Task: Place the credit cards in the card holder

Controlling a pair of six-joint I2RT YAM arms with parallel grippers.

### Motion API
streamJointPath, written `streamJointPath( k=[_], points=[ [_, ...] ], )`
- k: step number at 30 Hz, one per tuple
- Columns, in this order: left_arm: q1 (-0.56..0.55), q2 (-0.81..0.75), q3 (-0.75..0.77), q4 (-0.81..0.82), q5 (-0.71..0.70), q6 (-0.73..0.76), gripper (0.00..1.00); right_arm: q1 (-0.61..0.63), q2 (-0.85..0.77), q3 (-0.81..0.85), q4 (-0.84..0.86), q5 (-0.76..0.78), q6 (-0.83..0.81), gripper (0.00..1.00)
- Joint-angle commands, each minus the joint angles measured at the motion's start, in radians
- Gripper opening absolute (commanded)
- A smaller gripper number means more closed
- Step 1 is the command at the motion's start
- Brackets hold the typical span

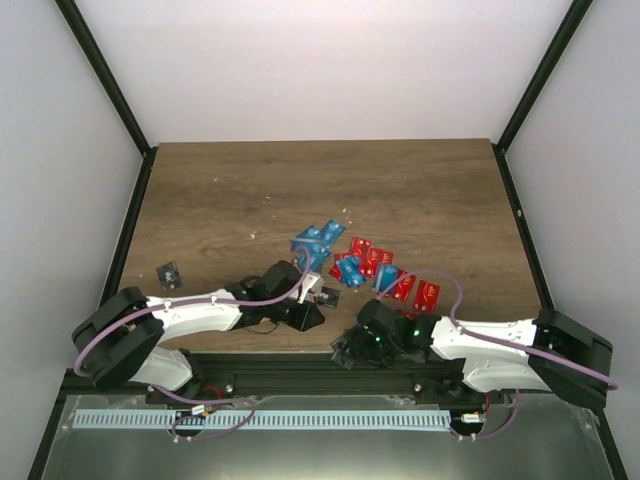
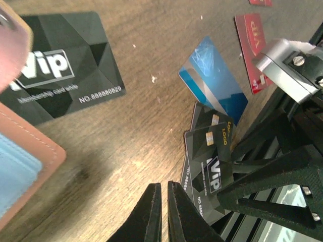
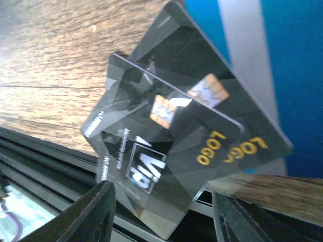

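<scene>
Blue credit cards (image 1: 318, 241) and red credit cards (image 1: 366, 256) lie scattered mid-table. My left gripper (image 1: 312, 312) hangs just above bare wood with its jaws together and nothing between them (image 2: 163, 187). The tan-orange card holder (image 2: 35, 148) lies at the left of the left wrist view, with a pale blue card in it. A black VIP card (image 2: 60, 70) lies beside it. My right gripper (image 1: 350, 350) is open at the table's near edge. Its fingers straddle a fanned stack of black cards (image 3: 166, 146) that overhangs the edge. The stack also shows in the left wrist view (image 2: 212, 161).
A lone black card (image 1: 170, 274) lies at the far left. A blue card (image 2: 214, 85) and a red VIP card (image 2: 252, 45) lie beyond the black stack. The black rail (image 1: 300, 372) runs along the near edge, and the right arm's metal bracket (image 2: 287, 55) is close to my left gripper.
</scene>
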Motion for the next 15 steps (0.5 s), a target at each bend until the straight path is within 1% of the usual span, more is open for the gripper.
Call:
streamJointPath(
  k=[1, 3, 5, 8, 9, 10, 12, 15],
  points=[
    [-0.019, 0.038, -0.014, 0.058, 0.072, 0.021, 0.07, 0.007, 0.034, -0.069, 0.182, -0.005, 0.037, 0.51],
    [-0.024, 0.056, -0.020, 0.072, 0.085, 0.020, 0.07, 0.007, 0.043, -0.088, 0.226, -0.009, 0.037, 0.46],
    [-0.029, 0.074, -0.024, 0.079, 0.095, 0.014, 0.07, 0.006, 0.052, -0.099, 0.243, -0.010, 0.039, 0.38],
    [-0.034, 0.083, -0.028, 0.082, 0.096, 0.006, 0.07, 0.007, 0.050, -0.116, 0.247, -0.007, 0.055, 0.23],
    [-0.034, 0.082, -0.029, 0.081, 0.093, 0.004, 0.07, 0.007, 0.046, -0.118, 0.239, -0.002, 0.059, 0.17],
    [-0.035, 0.079, -0.030, 0.081, 0.089, 0.003, 0.07, 0.007, 0.038, -0.117, 0.227, 0.002, 0.061, 0.13],
    [-0.035, 0.074, -0.027, 0.078, 0.081, -0.001, 0.07, 0.007, 0.009, -0.112, 0.202, 0.013, 0.062, 0.08],
    [-0.035, 0.073, -0.022, 0.080, 0.074, -0.011, 0.07, 0.008, -0.052, -0.116, 0.173, 0.034, 0.068, 0.03]
  ],
)
